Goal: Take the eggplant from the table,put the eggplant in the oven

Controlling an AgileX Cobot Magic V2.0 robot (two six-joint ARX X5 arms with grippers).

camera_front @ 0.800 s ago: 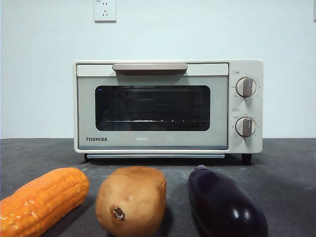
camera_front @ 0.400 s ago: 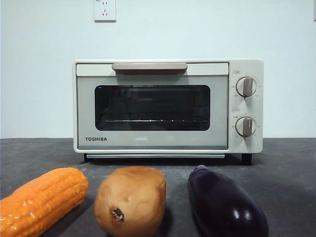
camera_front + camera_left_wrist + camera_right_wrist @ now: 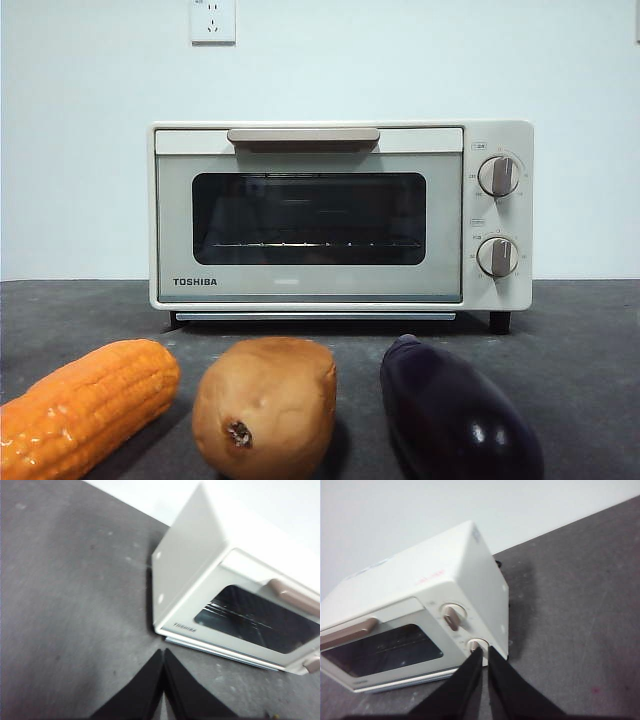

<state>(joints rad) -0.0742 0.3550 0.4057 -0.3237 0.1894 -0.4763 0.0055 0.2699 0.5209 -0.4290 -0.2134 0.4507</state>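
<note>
Presently, the glossy dark purple, elongated eggplant (image 3: 455, 415) lies on the flat dark grey, speckled table (image 3: 580, 340), in front of the cream-white TOSHIBA toaster oven (image 3: 340, 215) and below its two grey knobs. It sits just beside a tan-brown pear (image 3: 265, 405), which in turn sits beside an orange corn cob (image 3: 85, 410). The dark stem cap points toward the oven.

Handling estimate: the skin is smooth and reflective, so it is likely slippery under hard jaws. The body appears firm and moderately light, with slight give. Recommended hold: across the thick middle of the body, where the sides run nearly parallel. Avoid the tapering stem end, where the jaws could slide off.

The oven door is shut, with the beige bar handle (image 3: 303, 135) at its top edge. The door must be lowered before placement on the wire rack.

Arm pose: neither arm appears in the front view. The left gripper (image 3: 163, 652) hangs above the table off the oven's branded corner, jaws pressed together and empty. The right gripper (image 3: 484, 650) hangs above the table near the knob side of the oven, jaws also together and empty. Neither wrist view shows the eggplant.
</note>
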